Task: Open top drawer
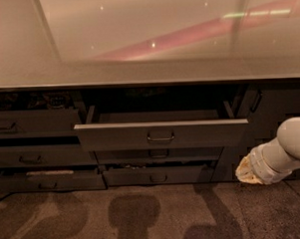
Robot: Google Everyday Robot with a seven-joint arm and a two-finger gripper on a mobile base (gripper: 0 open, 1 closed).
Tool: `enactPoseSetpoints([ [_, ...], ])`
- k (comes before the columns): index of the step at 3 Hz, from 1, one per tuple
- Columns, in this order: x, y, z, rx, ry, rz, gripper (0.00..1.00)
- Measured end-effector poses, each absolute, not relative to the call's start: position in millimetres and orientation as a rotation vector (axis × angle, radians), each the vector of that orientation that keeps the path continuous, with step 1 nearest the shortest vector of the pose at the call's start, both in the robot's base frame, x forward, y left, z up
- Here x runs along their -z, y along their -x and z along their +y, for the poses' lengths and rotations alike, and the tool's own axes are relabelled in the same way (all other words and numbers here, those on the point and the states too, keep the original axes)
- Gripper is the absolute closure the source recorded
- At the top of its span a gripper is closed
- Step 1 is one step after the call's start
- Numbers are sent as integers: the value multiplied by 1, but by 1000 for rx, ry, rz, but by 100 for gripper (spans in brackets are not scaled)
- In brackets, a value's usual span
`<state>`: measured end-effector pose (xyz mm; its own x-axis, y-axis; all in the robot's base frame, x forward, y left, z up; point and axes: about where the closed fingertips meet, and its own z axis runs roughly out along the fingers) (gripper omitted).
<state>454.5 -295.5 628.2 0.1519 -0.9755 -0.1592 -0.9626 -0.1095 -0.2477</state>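
Gripper point(248, 171) sits low right, in front of the cabinet's lower right corner. We can't tell if it's released or clenched. It holds nothing we can see. White arm point(288, 148) runs off the right edge. Gripper is apart from the top drawer point(116, 137), right of and below its front. Top drawer is centre, under the countertop point(138, 72), pulled out past neighbouring fronts, loop handle point(160, 137) centred. Lower drawers point(159, 154) stack beneath.
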Motion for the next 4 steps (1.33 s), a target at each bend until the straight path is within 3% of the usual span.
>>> enactPoseSetpoints([
  [1,-631,-471,-290,-2,2150,1877,84],
  [2,-659,-495,-278,-143,2117,1841,100],
  [4,-734,-531,-276,-173,2011,1764,100],
])
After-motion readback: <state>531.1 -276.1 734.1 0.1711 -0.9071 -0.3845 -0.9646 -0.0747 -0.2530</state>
